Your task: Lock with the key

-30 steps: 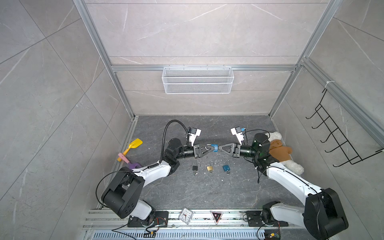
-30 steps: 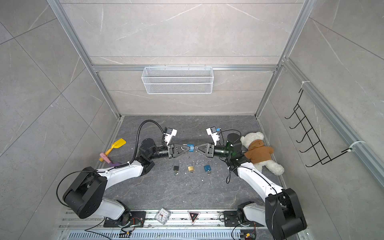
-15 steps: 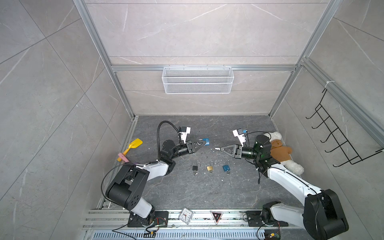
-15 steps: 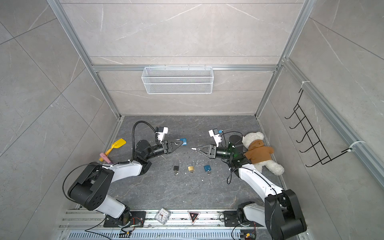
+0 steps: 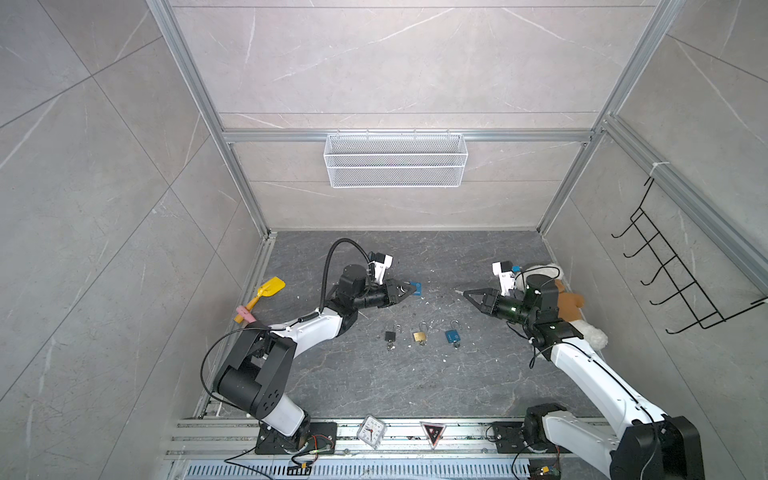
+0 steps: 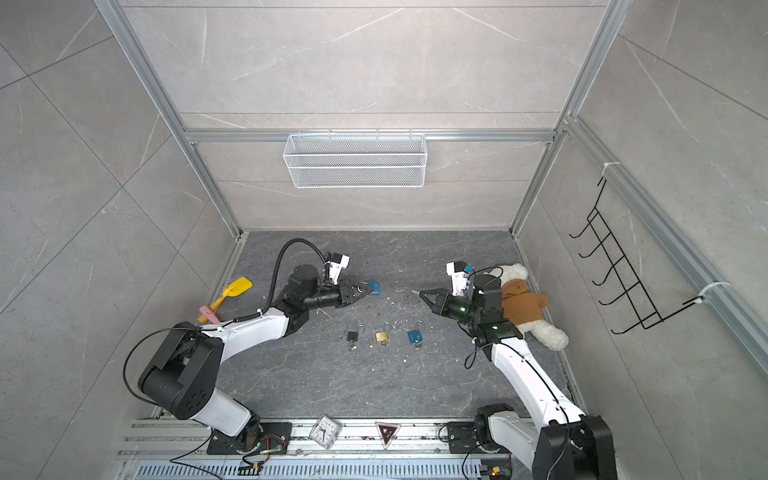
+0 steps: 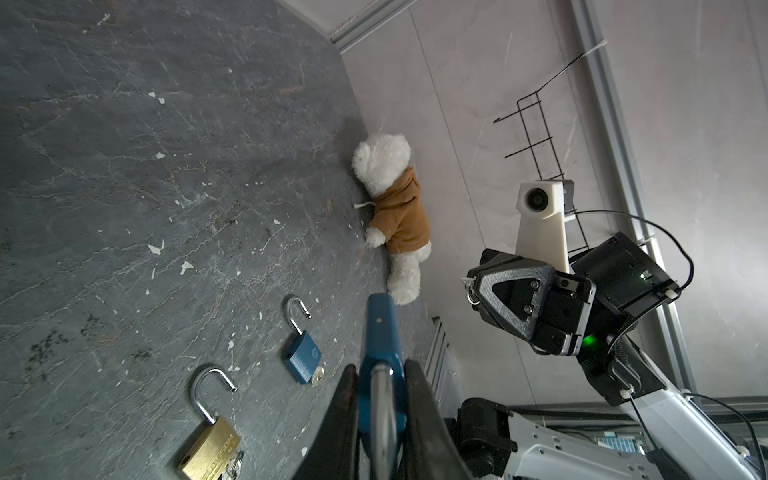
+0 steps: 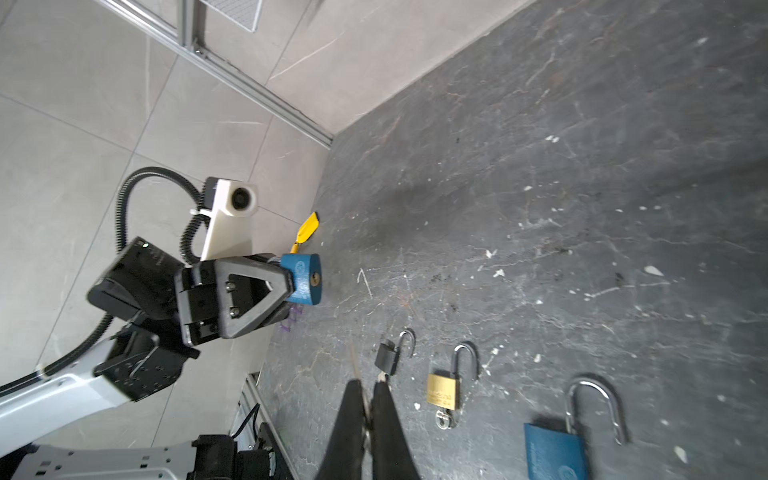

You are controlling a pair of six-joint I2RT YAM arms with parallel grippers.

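Note:
My left gripper (image 5: 405, 289) (image 7: 380, 370) is shut on a blue padlock (image 5: 414, 288) (image 7: 379, 332), gripping it at its shackle end. The body points towards the right arm, and its keyhole (image 8: 316, 279) shows in the right wrist view. My right gripper (image 5: 465, 292) (image 8: 365, 384) is shut on a thin key (image 8: 355, 360) whose tip points at the lock across a wide gap. In the left wrist view a key ring (image 7: 471, 296) hangs at the right gripper's tip. Both grippers hover above the floor.
Three padlocks with open shackles lie in a row on the dark floor: black (image 5: 390, 336), brass (image 5: 420, 336), blue (image 5: 452, 335). A teddy bear (image 5: 569, 303) lies behind the right arm. A yellow shovel (image 5: 270, 289) lies far left. A wire basket (image 5: 395, 160) hangs on the back wall.
A second ago the grippers met at the middle, key against lock. They have drawn apart: the left went back left with the padlock, the right went right with the key.

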